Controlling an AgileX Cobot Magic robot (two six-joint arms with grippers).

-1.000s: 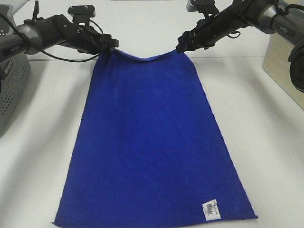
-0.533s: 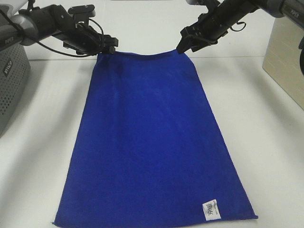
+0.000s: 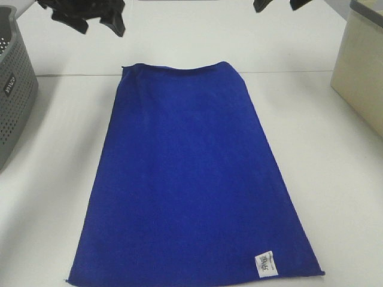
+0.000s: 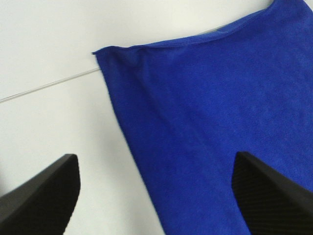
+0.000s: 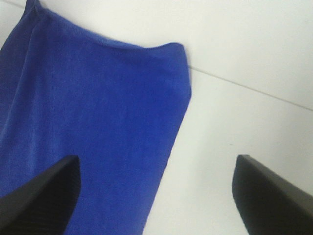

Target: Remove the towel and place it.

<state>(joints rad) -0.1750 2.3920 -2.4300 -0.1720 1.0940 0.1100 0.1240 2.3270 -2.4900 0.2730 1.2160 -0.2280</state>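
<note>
Both tools: left tool (image 4: pixel 156 196) and right tool (image 5: pixel 156 196) held open, empty
Towel (image 3: pixel 191 179): laid flat on table (image 3: pixel 335 179)

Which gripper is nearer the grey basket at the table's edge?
Left. The left gripper hangs open on the same side of the towel as the grey basket; the right gripper, also open, is across the towel from it.

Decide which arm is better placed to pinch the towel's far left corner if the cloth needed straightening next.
Left, probably. The left end effector hangs open above the towel, with that corner in its wrist view. The right end effector, also open, looks down on the opposite far corner.
</note>
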